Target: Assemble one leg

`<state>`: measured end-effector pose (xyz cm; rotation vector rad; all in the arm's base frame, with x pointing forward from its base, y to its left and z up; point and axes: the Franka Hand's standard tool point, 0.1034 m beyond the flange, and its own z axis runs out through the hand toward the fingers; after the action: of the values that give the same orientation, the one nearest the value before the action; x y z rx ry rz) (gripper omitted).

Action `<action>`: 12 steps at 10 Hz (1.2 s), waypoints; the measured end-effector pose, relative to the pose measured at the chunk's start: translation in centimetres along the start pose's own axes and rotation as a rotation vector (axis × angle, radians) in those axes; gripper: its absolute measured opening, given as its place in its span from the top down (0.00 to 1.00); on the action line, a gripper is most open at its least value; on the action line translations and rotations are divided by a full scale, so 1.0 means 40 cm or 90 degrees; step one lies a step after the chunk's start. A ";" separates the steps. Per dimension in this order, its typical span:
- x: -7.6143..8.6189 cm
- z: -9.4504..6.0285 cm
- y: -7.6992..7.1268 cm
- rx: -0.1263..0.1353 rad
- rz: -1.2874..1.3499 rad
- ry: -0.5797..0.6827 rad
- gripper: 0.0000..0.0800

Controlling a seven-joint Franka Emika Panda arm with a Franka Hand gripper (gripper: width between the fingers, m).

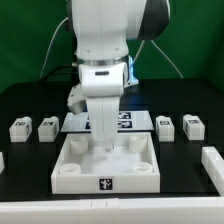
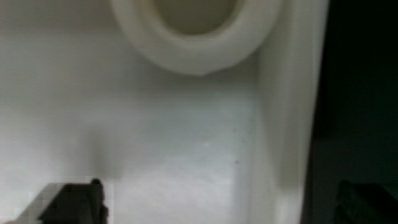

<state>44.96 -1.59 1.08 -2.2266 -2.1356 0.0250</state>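
Observation:
My gripper [image 1: 104, 148] hangs low over the large white tray [image 1: 70, 170], fingers pointing down astride its back wall. In the wrist view the gripper [image 2: 217, 205] is open, with the dark fingertips [image 2: 71, 202] far apart and the tray's wall between them. One round corner socket [image 2: 187, 35] shows beyond. Four legs, small white blocks with marker tags, stand on the black table: two on the exterior view's left [image 1: 19, 128] [image 1: 47, 127] and two on its right [image 1: 166, 126] [image 1: 193, 126]. None is held.
The marker board [image 1: 130, 122] lies flat behind the tray, partly hidden by the arm. A white part [image 1: 213, 165] lies at the exterior view's right edge, and another just shows at the left edge [image 1: 2, 160]. In the wrist view the black table [image 2: 356, 100] shows beside the tray's edge.

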 end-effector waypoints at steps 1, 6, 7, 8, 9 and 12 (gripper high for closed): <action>-0.001 0.005 -0.002 0.001 0.008 0.001 0.19; -0.001 0.006 -0.003 0.001 0.021 0.001 0.68; -0.001 0.006 -0.003 0.002 0.021 0.001 0.90; -0.001 0.003 0.001 -0.002 0.021 0.001 0.93; -0.001 0.003 0.003 -0.005 0.022 0.001 0.93; -0.001 0.002 0.004 -0.006 0.022 0.001 0.93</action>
<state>45.12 -1.64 0.99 -2.2676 -2.1018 0.0141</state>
